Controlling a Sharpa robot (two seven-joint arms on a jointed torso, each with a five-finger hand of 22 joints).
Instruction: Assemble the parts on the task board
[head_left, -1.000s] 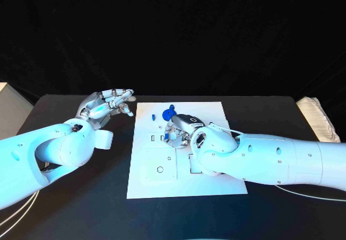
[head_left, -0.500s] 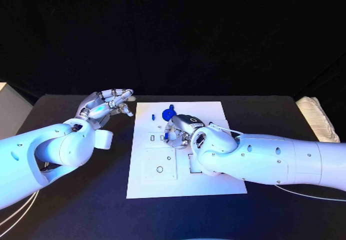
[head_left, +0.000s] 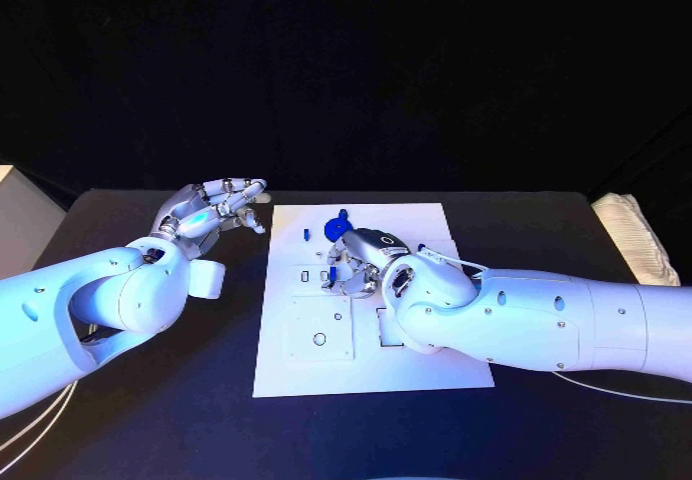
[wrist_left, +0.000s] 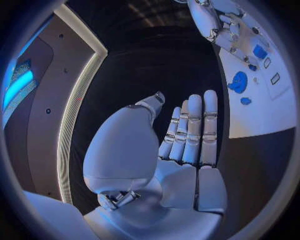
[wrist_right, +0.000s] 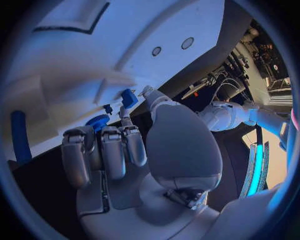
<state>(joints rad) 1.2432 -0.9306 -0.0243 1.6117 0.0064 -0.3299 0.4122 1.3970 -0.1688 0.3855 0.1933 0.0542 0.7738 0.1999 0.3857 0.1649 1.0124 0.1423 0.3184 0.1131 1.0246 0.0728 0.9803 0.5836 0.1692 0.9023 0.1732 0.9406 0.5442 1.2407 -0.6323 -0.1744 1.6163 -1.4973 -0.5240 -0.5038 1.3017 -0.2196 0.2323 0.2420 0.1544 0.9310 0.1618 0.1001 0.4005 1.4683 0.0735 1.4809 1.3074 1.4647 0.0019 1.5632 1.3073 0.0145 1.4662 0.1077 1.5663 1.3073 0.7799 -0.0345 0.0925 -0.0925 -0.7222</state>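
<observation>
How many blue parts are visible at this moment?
4: a round part and a small peg near the task board's far edge, one pinched in the right hand, a long one in the right wrist view. Others may be hidden.

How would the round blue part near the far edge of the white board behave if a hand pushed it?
The round blue part looks like a flat disc lying on the task board, so it would probably slide, not roll. It seems small and rigid, likely light. The board looks smooth, so a push might send it off the nearby edge. The right hand is beside it.
</observation>
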